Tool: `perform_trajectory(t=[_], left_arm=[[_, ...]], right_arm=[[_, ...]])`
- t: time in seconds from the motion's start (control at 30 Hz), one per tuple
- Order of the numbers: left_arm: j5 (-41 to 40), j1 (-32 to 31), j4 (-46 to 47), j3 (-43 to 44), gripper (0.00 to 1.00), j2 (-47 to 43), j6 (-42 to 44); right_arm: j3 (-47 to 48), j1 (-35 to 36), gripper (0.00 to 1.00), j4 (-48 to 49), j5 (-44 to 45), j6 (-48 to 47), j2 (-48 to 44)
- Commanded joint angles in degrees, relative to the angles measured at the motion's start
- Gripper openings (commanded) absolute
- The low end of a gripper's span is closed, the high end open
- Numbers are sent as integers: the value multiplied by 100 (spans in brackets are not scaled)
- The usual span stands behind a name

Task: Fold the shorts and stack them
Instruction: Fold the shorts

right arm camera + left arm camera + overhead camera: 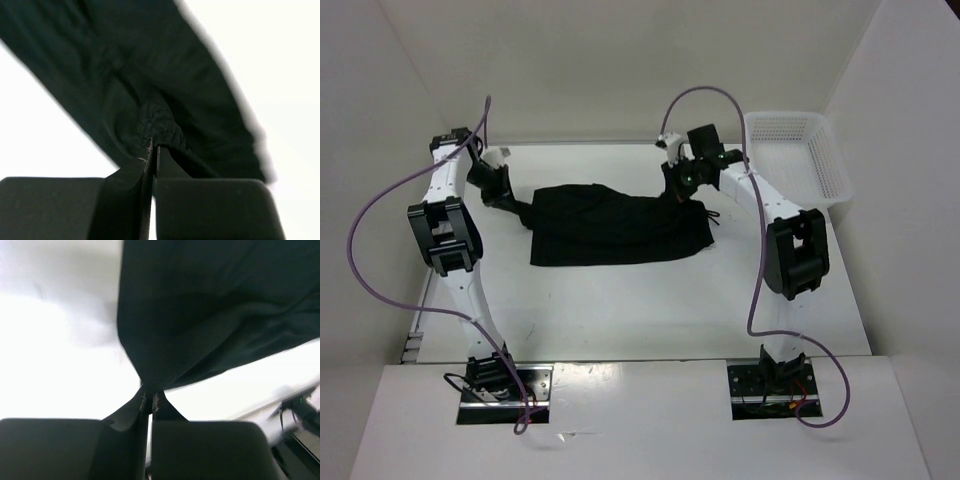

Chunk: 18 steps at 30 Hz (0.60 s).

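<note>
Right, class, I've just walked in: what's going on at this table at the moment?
Two robot arms are working on a pair of black shorts spread across the white table. The left arm's fingers are shut on the fabric at the shorts' left end, and the right arm's fingers are shut on the gathered waistband at the right end. No fold has been made yet. A white mesh basket sits at the table's far right corner, apart from the shorts.
</note>
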Motion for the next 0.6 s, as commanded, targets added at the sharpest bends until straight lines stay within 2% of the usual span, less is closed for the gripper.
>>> perform_trajectory(t=[0.0, 0.17, 0.2, 0.3, 0.4, 0.57], left_arm=[[530, -210, -141, 1134, 0, 308, 21], [1092, -263, 879, 2190, 0, 309, 21], [1093, -350, 950, 2548, 0, 309, 21], [1355, -466, 1021, 2693, 0, 239, 21], [1357, -518, 1021, 2395, 1, 186, 21], [1339, -185, 1214, 745, 0, -481, 21]], right_arm=[[1013, -256, 0, 288, 524, -175, 230], [2024, -546, 0, 350, 833, -104, 688], [2025, -546, 0, 350, 920, -226, 688], [1956, -546, 0, 297, 921, -420, 557], [1587, -669, 0, 96, 921, -692, 259], [559, -950, 0, -509, 474, -1298, -382]])
